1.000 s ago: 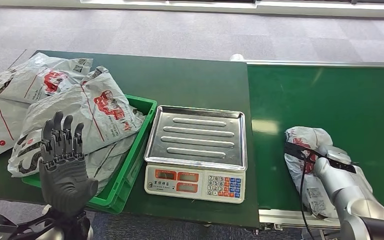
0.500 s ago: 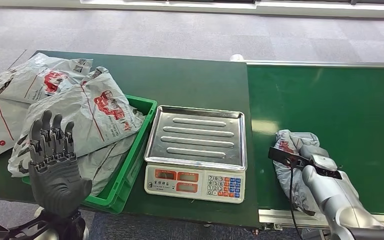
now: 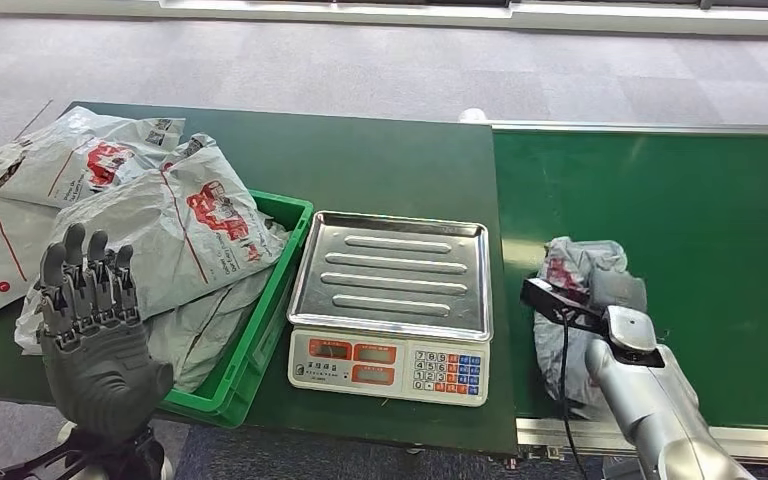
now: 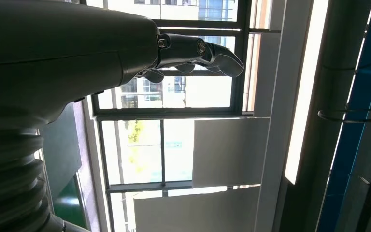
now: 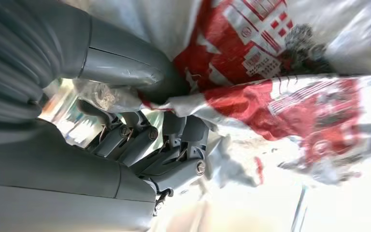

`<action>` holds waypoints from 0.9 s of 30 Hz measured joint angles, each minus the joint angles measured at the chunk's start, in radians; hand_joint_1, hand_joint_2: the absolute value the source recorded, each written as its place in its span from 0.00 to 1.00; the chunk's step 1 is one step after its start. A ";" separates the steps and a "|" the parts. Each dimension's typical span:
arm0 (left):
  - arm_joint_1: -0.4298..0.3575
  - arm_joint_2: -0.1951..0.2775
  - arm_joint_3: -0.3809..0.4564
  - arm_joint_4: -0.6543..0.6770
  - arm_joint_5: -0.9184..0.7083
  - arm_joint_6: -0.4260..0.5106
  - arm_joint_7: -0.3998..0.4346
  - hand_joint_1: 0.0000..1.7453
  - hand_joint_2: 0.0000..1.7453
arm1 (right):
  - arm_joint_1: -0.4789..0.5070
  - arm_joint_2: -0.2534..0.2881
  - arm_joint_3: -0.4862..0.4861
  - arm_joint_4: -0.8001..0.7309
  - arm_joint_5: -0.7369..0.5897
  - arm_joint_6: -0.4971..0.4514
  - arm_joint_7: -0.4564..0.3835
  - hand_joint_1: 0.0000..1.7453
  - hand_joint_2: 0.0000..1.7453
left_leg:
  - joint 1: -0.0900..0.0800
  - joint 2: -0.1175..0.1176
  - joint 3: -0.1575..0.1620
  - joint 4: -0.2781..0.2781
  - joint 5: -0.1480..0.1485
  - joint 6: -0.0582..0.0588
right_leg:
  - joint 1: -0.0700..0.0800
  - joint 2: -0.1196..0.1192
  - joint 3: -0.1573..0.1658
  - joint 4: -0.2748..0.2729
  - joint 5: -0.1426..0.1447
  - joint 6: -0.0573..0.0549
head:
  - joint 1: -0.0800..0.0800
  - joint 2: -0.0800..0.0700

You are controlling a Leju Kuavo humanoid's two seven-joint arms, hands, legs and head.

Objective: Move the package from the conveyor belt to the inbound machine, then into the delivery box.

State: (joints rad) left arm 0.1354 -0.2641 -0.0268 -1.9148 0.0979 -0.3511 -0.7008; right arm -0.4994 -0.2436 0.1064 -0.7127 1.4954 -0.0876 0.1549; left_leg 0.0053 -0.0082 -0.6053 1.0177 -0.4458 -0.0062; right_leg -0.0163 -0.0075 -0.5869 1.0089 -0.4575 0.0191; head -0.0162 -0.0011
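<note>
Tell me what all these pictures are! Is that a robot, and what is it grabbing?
Yes, it is a robot that stands like a person, with two silver arms and hands with fingers. The big picture is what the robot sees from up high, looking down. The other two come from little cameras at its wrists, so they look sideways.

Its right hand holds a crinkly grey package with red printing, over the green conveyor belt. In the right wrist picture its fingers curl around that plastic.

Its left hand is up in the air, open, holding nothing.

In the middle sits a scale with a shiny metal tray and buttons. Beside it a green box already has packages piled in it.
</note>
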 joint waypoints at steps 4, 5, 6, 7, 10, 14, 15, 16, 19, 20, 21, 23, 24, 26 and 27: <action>0.009 -0.002 0.002 -0.010 0.010 -0.014 0.000 0.00 1.00 | -0.042 0.004 0.008 -0.183 0.072 -0.141 0.091 1.00 1.00 | 0.000 0.000 0.000 0.000 0.001 0.000 | -0.001 0.001 -0.001 0.000 0.000 0.000 | 0.000 0.000; 0.008 -0.002 0.002 -0.009 0.013 -0.016 0.000 0.00 1.00 | -0.056 0.004 0.015 -0.241 0.074 -0.143 0.102 1.00 1.00 | -0.001 0.000 0.000 0.000 0.001 0.000 | -0.001 0.001 -0.002 0.000 0.001 0.000 | 0.000 0.000; 0.006 -0.002 0.002 -0.007 0.016 -0.016 0.000 0.00 1.00 | -0.072 0.004 0.024 -0.301 0.075 -0.140 0.109 1.00 1.00 | -0.001 0.000 0.000 0.000 0.001 0.000 | -0.001 0.001 -0.002 0.000 0.000 0.000 | 0.000 0.000; 0.004 -0.002 0.002 -0.004 0.018 -0.016 0.000 0.00 1.00 | -0.088 0.004 0.031 -0.357 0.077 -0.135 0.112 1.00 1.00 | -0.001 0.000 0.000 0.000 0.001 0.000 | -0.001 0.001 -0.002 0.000 0.000 0.000 | 0.000 0.000; 0.000 -0.002 0.001 0.002 0.020 -0.014 0.001 0.00 1.00 | -0.115 0.003 0.042 -0.463 0.077 -0.134 0.117 1.00 1.00 | 0.000 0.000 0.000 0.000 0.001 0.000 | 0.000 0.000 -0.001 0.000 0.000 0.000 | 0.000 0.000; -0.008 -0.002 0.000 0.010 0.024 -0.014 0.001 0.00 1.00 | -0.121 0.008 0.053 -0.530 0.077 -0.182 0.080 1.00 1.00 | -0.001 0.000 -0.001 0.000 0.001 0.000 | -0.001 0.000 -0.001 0.000 0.000 0.000 | 0.000 0.000; -0.012 -0.002 0.000 0.013 0.025 -0.014 0.001 0.00 1.00 | -0.127 0.015 0.055 -0.538 0.077 -0.186 0.061 1.00 1.00 | -0.001 0.000 -0.001 0.000 0.001 0.000 | -0.001 0.000 -0.002 0.000 0.000 0.000 | 0.000 0.000; -0.017 -0.001 0.000 0.017 0.026 -0.014 0.001 0.00 1.00 | -0.135 0.024 0.058 -0.545 0.077 -0.185 0.046 1.00 1.00 | -0.001 0.001 0.000 0.000 0.001 0.000 | -0.001 0.001 -0.002 0.000 0.000 0.000 | 0.000 0.000; -0.026 0.000 -0.001 0.027 0.027 -0.014 0.001 0.00 1.00 | -0.156 0.054 0.080 -0.554 0.077 -0.171 0.032 1.00 1.00 | 0.000 0.001 0.000 0.000 0.001 0.000 | 0.000 0.002 -0.002 0.000 0.000 0.000 | 0.000 0.000; -0.029 0.000 -0.001 0.030 0.027 -0.014 0.001 0.00 1.00 | -0.161 0.061 0.088 -0.556 0.076 -0.168 0.029 1.00 1.00 | 0.000 0.001 0.000 0.000 0.001 0.000 | 0.000 0.001 -0.001 0.000 0.000 0.000 | 0.000 0.000; -0.031 0.000 -0.001 0.033 0.028 -0.015 0.001 0.00 1.00 | -0.166 0.069 0.094 -0.556 0.072 -0.164 0.021 1.00 1.00 | 0.000 0.000 0.000 0.000 0.001 0.000 | 0.000 0.000 -0.001 0.000 0.000 0.000 | 0.000 0.000; -0.036 0.001 -0.001 0.039 0.030 -0.022 0.001 0.00 1.00 | -0.177 0.089 0.105 -0.556 0.042 -0.138 -0.039 1.00 1.00 | 0.000 0.000 0.000 0.000 0.001 0.000 | 0.000 0.000 -0.001 0.001 0.000 -0.001 | 0.000 0.000; -0.042 0.002 -0.001 0.044 0.032 -0.029 0.001 0.00 1.00 | -0.183 0.105 0.114 -0.554 0.014 -0.112 -0.092 1.00 1.00 | 0.000 0.001 0.000 0.000 0.001 0.000 | 0.000 0.001 -0.002 0.001 0.001 -0.001 | 0.000 0.000; -0.062 0.003 -0.002 0.060 0.035 -0.051 0.001 0.00 1.00 | -0.193 0.148 0.147 -0.537 -0.071 -0.043 -0.235 1.00 1.00 | 0.000 0.004 0.001 -0.001 0.001 -0.001 | 0.000 0.005 -0.002 0.001 0.001 -0.002 | 0.000 0.000; -0.075 0.003 -0.003 0.072 0.035 -0.063 0.001 0.00 1.00 | -0.197 0.173 0.173 -0.519 -0.118 -0.013 -0.307 1.00 1.00 | 0.000 0.006 0.001 -0.001 0.001 -0.001 | 0.001 0.007 -0.002 0.001 0.001 -0.002 | 0.000 0.000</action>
State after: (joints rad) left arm 0.0605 -0.2608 -0.0294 -1.8431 0.1332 -0.4139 -0.6998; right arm -0.6959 -0.0705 0.2790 -1.2320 1.3771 -0.1002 -0.1518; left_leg 0.0058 -0.0026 -0.6039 1.0167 -0.4452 -0.0075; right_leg -0.0157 -0.0004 -0.5894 1.0097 -0.4562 0.0171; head -0.0164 -0.0011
